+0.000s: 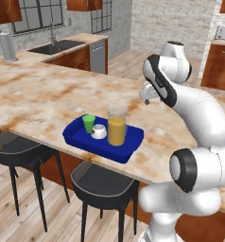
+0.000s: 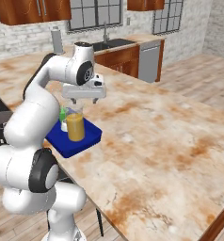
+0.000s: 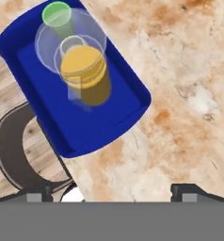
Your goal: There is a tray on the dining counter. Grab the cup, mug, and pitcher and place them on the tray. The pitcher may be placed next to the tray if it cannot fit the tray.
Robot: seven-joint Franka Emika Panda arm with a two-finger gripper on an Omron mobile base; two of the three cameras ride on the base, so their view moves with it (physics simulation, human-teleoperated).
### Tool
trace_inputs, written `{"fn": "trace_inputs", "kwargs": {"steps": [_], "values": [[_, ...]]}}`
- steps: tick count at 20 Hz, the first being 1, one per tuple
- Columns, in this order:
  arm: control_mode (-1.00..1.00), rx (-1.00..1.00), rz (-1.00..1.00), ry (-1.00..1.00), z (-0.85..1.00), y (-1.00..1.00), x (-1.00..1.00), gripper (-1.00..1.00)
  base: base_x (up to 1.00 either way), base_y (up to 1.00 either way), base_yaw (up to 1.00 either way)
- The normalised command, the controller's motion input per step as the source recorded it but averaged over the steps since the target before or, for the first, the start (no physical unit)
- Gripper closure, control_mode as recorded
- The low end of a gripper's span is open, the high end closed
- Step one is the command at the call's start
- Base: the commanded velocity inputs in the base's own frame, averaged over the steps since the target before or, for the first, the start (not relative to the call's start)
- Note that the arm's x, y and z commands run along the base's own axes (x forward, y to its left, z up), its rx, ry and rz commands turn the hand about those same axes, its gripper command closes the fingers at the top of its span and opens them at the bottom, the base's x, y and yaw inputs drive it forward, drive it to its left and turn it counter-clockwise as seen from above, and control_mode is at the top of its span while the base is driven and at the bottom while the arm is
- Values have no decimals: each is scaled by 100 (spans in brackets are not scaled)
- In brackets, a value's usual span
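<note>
Marble-look table carrying blue tray at its near edge, pitcher, mug, green cup standing on it, claw open above table, off to the side of pitcher, holding nothing

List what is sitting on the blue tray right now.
On the tray stand three vessels: the green cup, the white mug and the pitcher of orange liquid. In the hand view the pitcher partly covers the mug, so the tray floor beneath them is hidden.
</note>
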Motion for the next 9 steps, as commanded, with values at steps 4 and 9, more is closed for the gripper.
{"fn": "trace_inputs", "kwargs": {"steps": [4,9], "values": [[-100,1,-7,0,19,-54,-75,-100,0,0,0],[-100,3,-14,0,11,-38,-58,-100,0,0,0]]}}
